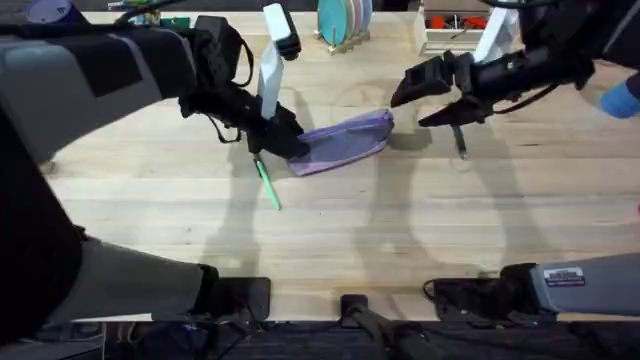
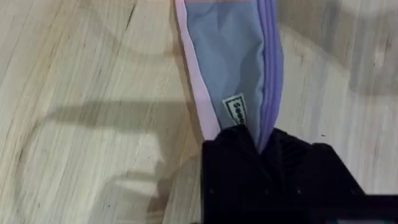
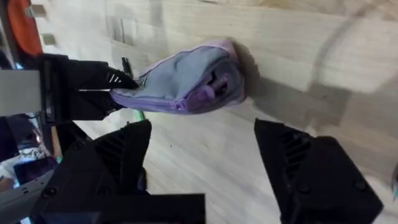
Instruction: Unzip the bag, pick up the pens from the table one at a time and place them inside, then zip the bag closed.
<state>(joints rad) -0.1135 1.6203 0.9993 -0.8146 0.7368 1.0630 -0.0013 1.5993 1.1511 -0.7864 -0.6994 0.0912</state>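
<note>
The lilac bag [image 1: 345,138] lies on the table [image 1: 350,230], a little behind its middle. My left gripper [image 1: 290,142] is shut on the bag's left end. In the left wrist view the black fingers [image 2: 236,155] pinch the fabric beside a small label, and the bag [image 2: 233,62] stretches away from them. My right gripper [image 1: 418,105] hovers open just right of the bag. In the right wrist view the bag [image 3: 186,81] lies beyond my open right gripper [image 3: 204,127], with its purple zipper pull [image 3: 208,93] facing me. A green pen [image 1: 267,185] lies in front of the bag's left end. A darker pen [image 1: 460,140] lies under the right gripper.
A rack of coloured plates [image 1: 340,20] and a white box [image 1: 450,30] stand at the table's back edge. The near half of the tabletop is bare wood.
</note>
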